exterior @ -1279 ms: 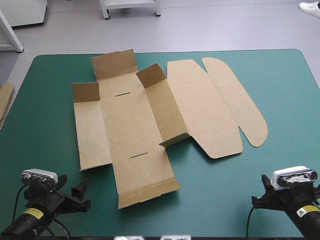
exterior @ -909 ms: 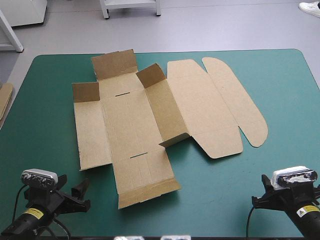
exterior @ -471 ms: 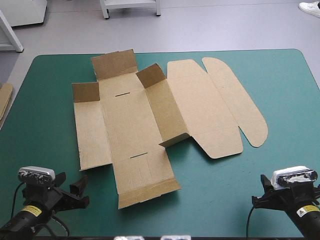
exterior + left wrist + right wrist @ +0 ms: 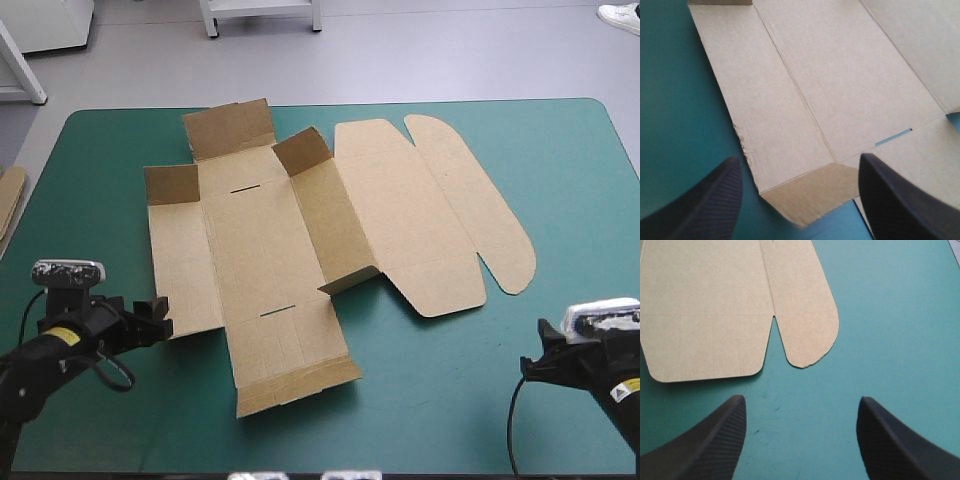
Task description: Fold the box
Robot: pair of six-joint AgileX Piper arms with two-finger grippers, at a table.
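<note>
Brown box [image 4: 262, 235] lies mostly flat; left gripper [image 4: 799, 161], spread wide, should slide under its near-left panel; right gripper [image 4: 801, 400] gapes too.

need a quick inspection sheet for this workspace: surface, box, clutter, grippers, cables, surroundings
surface: teal-green cover, lying flat, no spills seen
job's things: box, an unfolded brown sheet; three short flaps stand up at its far left; lid flat, its rounded flap toward the table's right
clutter: nothing seen
grippers: left gripper open, at the box's near left corner, holding nothing; right gripper open, over bare cover just short of the lid's rounded flap, holding nothing
cables: nothing seen beyond the robot's own
surroundings: edge of more brown board at the table's left edge
</note>
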